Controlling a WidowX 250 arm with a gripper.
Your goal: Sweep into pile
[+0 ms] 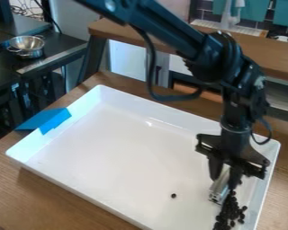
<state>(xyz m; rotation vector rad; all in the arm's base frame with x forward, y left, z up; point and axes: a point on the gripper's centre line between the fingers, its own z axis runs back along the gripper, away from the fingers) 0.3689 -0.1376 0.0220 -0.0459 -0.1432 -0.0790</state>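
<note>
Your white tray sits at a slant on the wooden counter, and you have the arm coming in over its far side from the top of the camera view. The hand hangs down inside the tray, toward the right-hand end, and it's pinching a silvery metal tool between its two fingers. The tool leans a little, its lower end down by the tray's floor. Your dark beans lie on the tray's floor right beside that tool, most of them in a narrow, heaped strip along the right-hand end, running toward the near right corner. A few sit loose at the strip's edges, and some are close up by the hand's fingers. You also have one lone bean to the left of the strip, well apart from it, on the near half of the tray's floor. A piece of blue tape folds over the tray's left rim. Beyond the tray, a raised wooden shelf runs behind it, and to the tray's far left you can see a shiny metal bowl on a black worktop.
</note>
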